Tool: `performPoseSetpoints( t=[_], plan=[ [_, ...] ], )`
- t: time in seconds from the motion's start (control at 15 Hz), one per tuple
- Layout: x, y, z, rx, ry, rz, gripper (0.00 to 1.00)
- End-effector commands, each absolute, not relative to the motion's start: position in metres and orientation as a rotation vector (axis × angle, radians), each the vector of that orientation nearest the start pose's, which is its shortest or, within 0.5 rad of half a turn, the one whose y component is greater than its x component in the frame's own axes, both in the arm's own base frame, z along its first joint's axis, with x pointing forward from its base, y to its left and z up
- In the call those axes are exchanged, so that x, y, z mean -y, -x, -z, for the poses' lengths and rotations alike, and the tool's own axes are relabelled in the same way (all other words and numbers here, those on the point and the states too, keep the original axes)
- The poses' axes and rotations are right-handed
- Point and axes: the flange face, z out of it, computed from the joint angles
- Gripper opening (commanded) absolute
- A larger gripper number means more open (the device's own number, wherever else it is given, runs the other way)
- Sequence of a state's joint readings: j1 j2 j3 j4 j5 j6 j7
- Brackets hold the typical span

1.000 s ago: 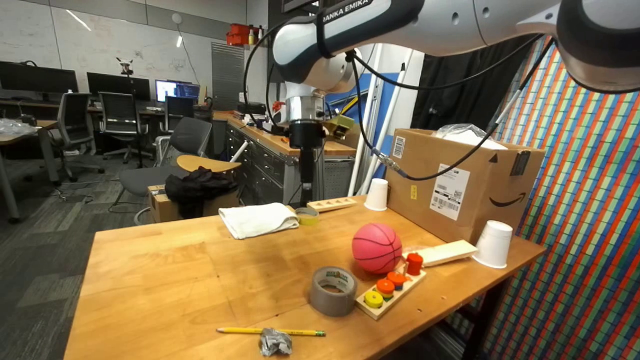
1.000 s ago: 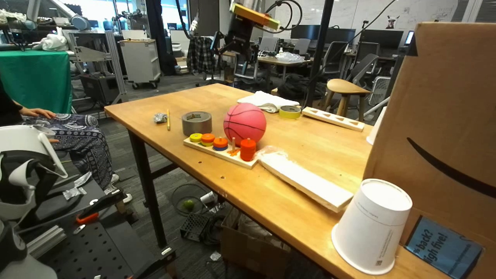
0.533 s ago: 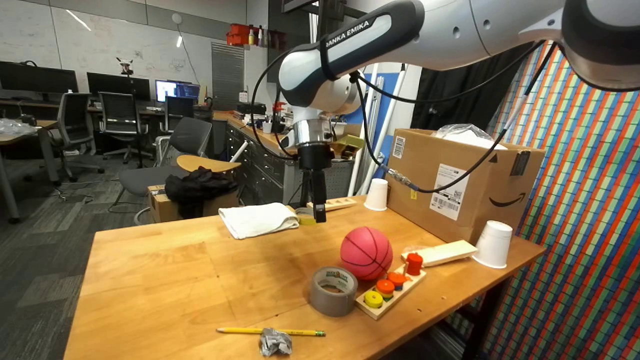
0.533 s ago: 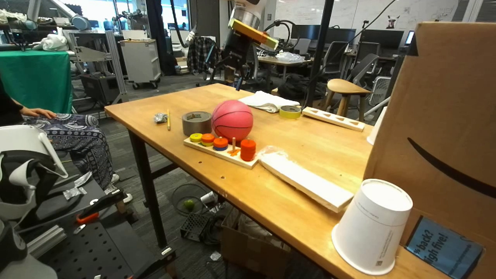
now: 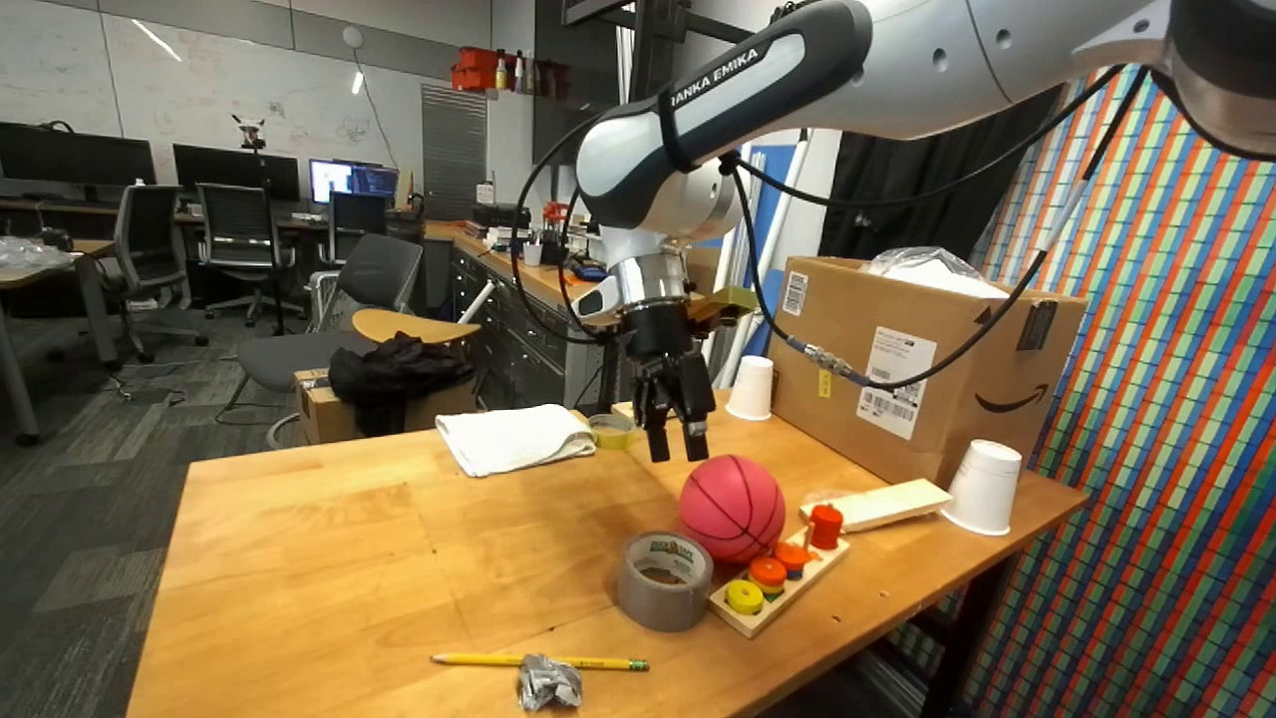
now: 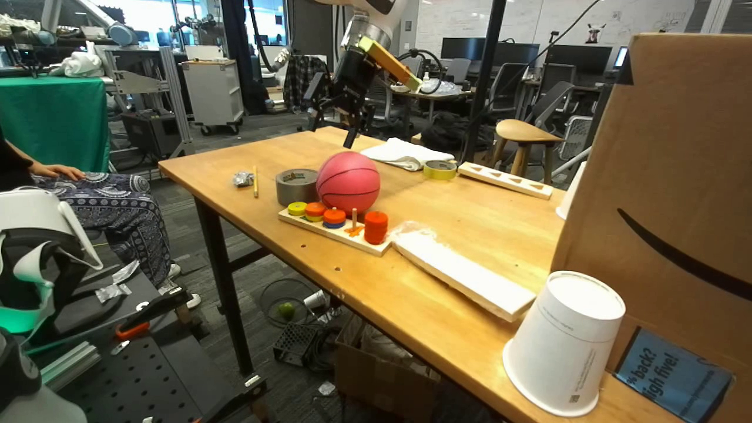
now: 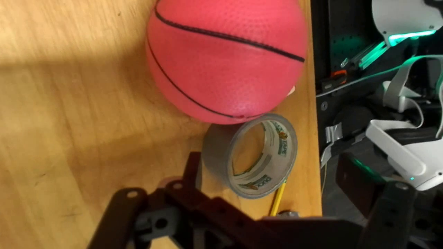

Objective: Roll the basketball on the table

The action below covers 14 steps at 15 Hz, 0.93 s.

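Tool (image 5: 678,455): fingers spread, a wide gap between them; dark and blurred in the wrist view;
Basketball (image 7: 226,62): cropped by the top edge of the wrist view; its base partly behind the ring toy (image 6: 335,228) in an exterior view;
Ring toy: almost wholly hidden in the wrist view;
Grey tape roll (image 7: 273,159): seen between the tool's fingers in the wrist view; I cannot tell whether it touches the basketball;
Pencil (image 7: 278,199): cut short by the tool there;
Basketball from tool: on the table (image 5: 329,558), lower than the tool and just beyond its fingertips; apart from them in the wrist view
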State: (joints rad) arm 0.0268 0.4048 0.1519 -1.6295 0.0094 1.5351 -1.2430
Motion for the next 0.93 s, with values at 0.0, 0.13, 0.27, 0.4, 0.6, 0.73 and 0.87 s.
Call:
performPoseSetpoints(
  t=[0.0,0.13,0.27,0.4,0.6,0.73,0.87],
  plan=[
    [-0.102,-0.569,-0.369,1.944,1.896,-0.535,1.0],
    [-0.107,-0.557,-0.365,2.016,1.765,-0.527,1.0],
    [-0.112,-0.547,-0.356,2.054,1.656,-0.54,1.0],
    [-0.111,-0.539,-0.343,2.058,1.577,-0.564,1.0],
    [-0.103,-0.533,-0.326,2.056,1.506,-0.573,1.0],
    [-0.099,-0.535,-0.326,2.07,1.485,-0.536,1.0],
    [-0.097,-0.538,-0.33,2.081,1.463,-0.482,1.0]
  ],
)
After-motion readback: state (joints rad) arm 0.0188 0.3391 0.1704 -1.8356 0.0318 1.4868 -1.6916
